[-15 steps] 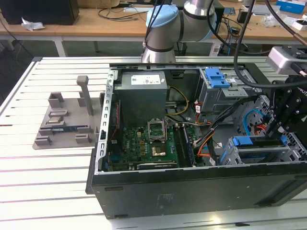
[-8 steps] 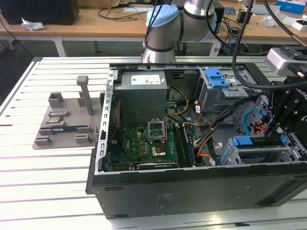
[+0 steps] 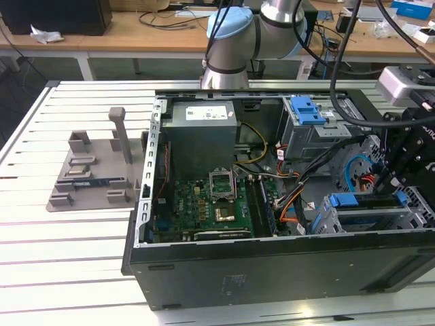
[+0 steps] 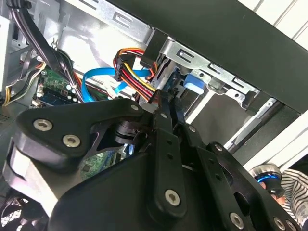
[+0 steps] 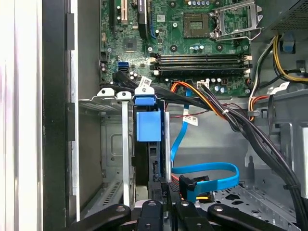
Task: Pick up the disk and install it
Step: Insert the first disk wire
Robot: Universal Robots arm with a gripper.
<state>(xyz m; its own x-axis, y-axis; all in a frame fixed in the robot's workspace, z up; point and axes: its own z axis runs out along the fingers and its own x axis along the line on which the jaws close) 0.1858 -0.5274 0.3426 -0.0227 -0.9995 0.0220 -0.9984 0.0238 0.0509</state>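
Observation:
The disk (image 3: 360,202) lies in the lower drive cage at the front right corner of the open computer case (image 3: 272,272), its blue rail along the cage top. In the first wrist view the disk (image 5: 148,126) is edge-on in its slot between metal guides, blue tab at the far end. My black gripper (image 3: 383,185) reaches down into that corner, at the disk's end toward the exterior view's right. In both wrist views the gripper (image 5: 165,190) (image 4: 166,98) has its fingers drawn together at that end, beside a blue piece of the disk (image 4: 192,83).
A grey power-supply box (image 3: 202,129) and a green motherboard (image 3: 204,204) fill the case's left half. An upper cage carries a blue latch (image 3: 306,109). A blue data cable (image 5: 207,171) and a black cable bundle (image 5: 250,134) run close to the slot. A grey fixture (image 3: 88,170) stands on the slatted table.

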